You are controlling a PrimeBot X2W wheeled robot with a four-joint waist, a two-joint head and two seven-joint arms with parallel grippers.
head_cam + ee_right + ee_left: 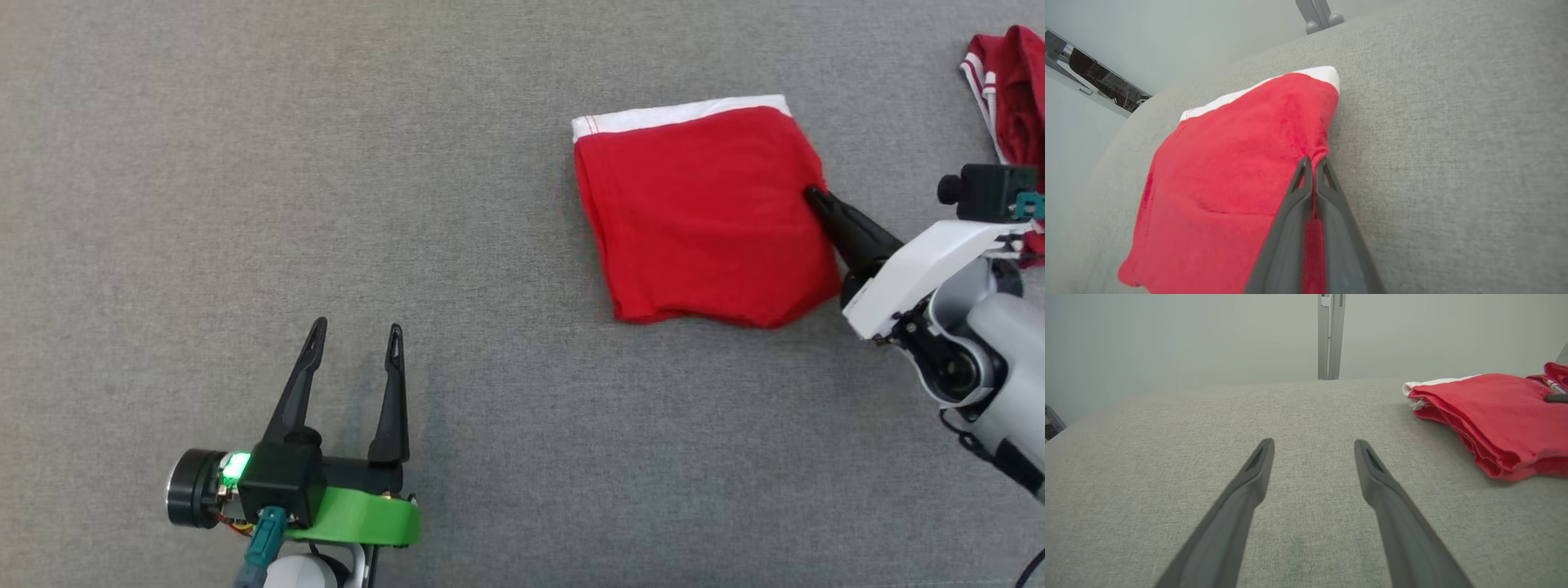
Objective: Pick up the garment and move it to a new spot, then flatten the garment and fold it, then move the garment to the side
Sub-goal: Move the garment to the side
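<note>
Red cloth with a white waistband, the folded garment (702, 220) lies flat on the grey woven tabletop (245, 163), in the upper right of centre of the head view. Its white band runs along the top edge, and the layered folds stack up along the left and bottom edges.

The right fingers (853, 233) reach in from the right side of the frame, and their tips meet the middle of the garment's right edge. In the right wrist view the garment (1229, 183) lies left of centre. There the right fingers (1290, 228) are pressed tight together at that edge, with a strip of red cloth showing in the slit between them, so they have the hem pinched.

The left fingers (295, 392) sit at the lower left of the head view, well apart from the garment. They are spread wide, point up the frame and hold nothing. The left wrist view shows the left fingers (1241, 506) parted over bare fabric, with the garment (1494, 412) at the right edge of the frame.

A second red piece of clothing with white stripes (1012, 82) is bunched in the upper right corner of the head view. A grey post (1331, 335) stands beyond the far edge of the tabletop.
</note>
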